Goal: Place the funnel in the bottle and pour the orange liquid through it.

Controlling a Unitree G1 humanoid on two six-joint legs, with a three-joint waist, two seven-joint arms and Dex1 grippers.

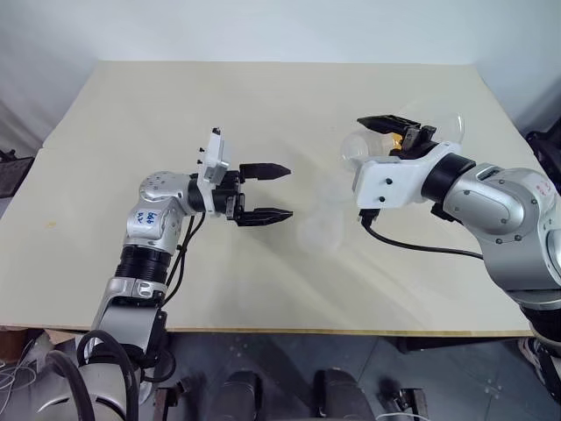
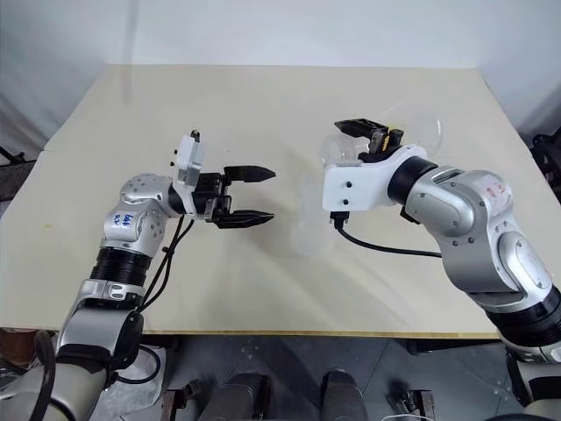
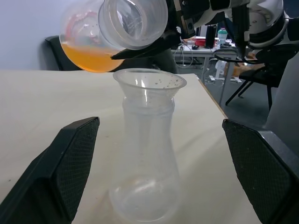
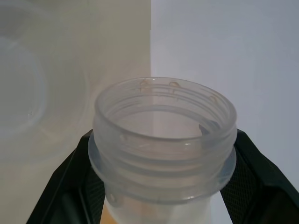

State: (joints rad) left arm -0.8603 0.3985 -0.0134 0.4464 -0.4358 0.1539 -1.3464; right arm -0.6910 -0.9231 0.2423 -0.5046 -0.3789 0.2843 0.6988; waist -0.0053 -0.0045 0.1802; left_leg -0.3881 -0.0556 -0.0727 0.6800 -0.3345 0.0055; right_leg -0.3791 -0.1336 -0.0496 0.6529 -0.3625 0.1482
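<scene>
Left of centre over the cream table, the left gripper pointed level toward the right, its two black fingers spread wide with nothing between them. Just beyond its fingertips stood the bottle, upright on the table, clear and empty to the eye, faint against the tabletop in the head views. Seated in the bottle's mouth was the funnel, its clear rim flaring a little wider than the neck and speckled with small dark flecks.

Farther right and higher, the right gripper was clamped on the neck of a flask, one black finger on each side just below the threaded collar. That flask was held tilted, nearly on its side, with its open mouth turned toward the funnel and hanging just above and beside its rim, not touching it. Orange liquid lay pooled in the lowest part of the flask's round belly, well back from the mouth; a reddish film clung to the glass above it. No stream showed between flask and funnel.

Behind the table's far right corner, the left wrist view caught a cluttered desk and a black chair.
</scene>
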